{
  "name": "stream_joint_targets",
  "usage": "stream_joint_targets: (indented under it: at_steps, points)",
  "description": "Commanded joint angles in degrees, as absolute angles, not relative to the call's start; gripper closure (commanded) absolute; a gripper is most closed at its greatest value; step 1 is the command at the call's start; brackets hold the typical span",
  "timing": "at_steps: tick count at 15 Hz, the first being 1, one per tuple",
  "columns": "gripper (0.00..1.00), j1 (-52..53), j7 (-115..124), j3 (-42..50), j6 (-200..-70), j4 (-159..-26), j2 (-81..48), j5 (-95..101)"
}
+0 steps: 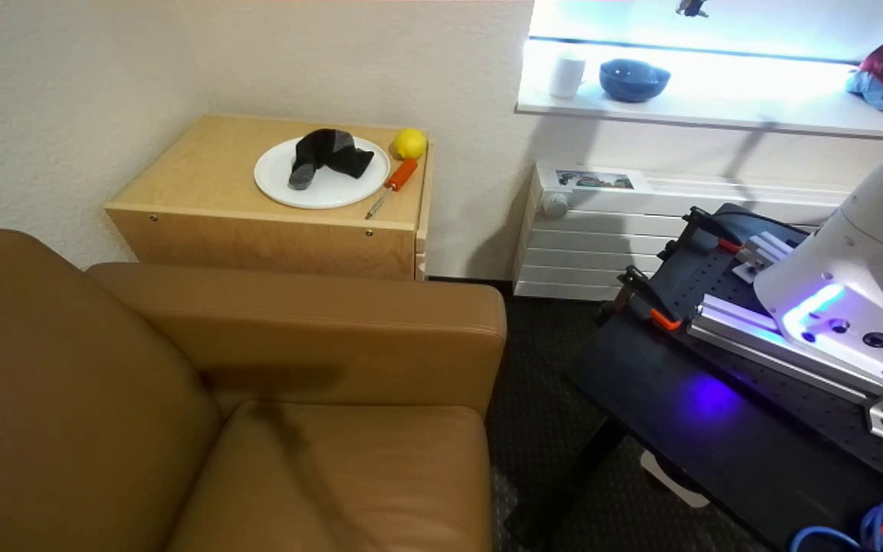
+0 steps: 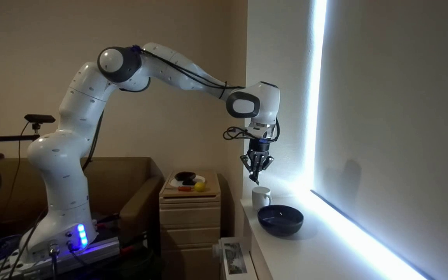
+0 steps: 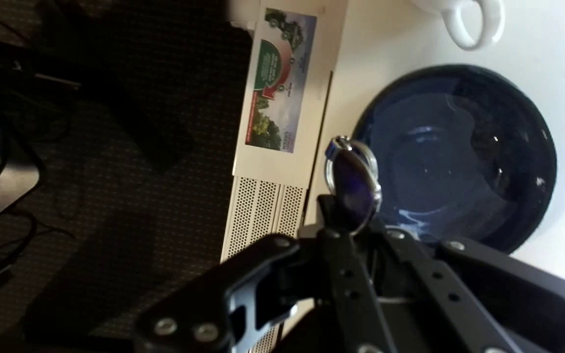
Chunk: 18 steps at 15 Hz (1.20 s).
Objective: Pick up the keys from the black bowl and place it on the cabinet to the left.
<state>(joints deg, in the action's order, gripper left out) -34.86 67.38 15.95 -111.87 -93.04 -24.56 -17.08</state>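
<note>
The keys (image 3: 356,189) show in the wrist view as a dark oval fob with silver rings. My gripper (image 3: 352,218) is shut on them. In an exterior view the gripper (image 2: 254,175) points down, held above the sill near the white mug. Its tip also shows at the top of an exterior view (image 1: 691,8). The black bowl (image 3: 439,152) has a bluish sheen and looks empty inside; it stands on the sill in both exterior views (image 1: 634,80) (image 2: 280,221). The light-tan cabinet (image 1: 181,172) stands apart from the gripper, beyond the sofa arm; its drawers (image 2: 190,218) face an exterior view.
On the cabinet top lie a white plate (image 1: 273,180) with a dark cloth (image 1: 326,153), a yellow lemon (image 1: 410,143) and an orange-handled screwdriver (image 1: 402,175). A white mug (image 2: 261,198) stands beside the bowl. A brown sofa (image 1: 319,337) and a white radiator (image 1: 587,245) are near.
</note>
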Motion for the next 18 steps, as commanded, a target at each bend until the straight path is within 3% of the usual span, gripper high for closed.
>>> stream_joint_targets:
  at_steps: [1,2,5,6,18]
  points:
    - [0.97,-32.6,61.0,17.5,-111.8,-101.4,-19.2,-19.9]
    - [0.89,-31.4,63.2,18.4,-111.5,-97.5,-21.9,-18.7]
    - [0.89,-31.0,62.6,19.0,-111.4,-99.2,-20.9,-19.4]
    - [0.97,-31.0,62.5,19.1,-111.4,-99.3,-20.9,-19.4]
    - [0.97,-8.2,61.2,10.8,-127.3,-130.2,4.9,-3.5]
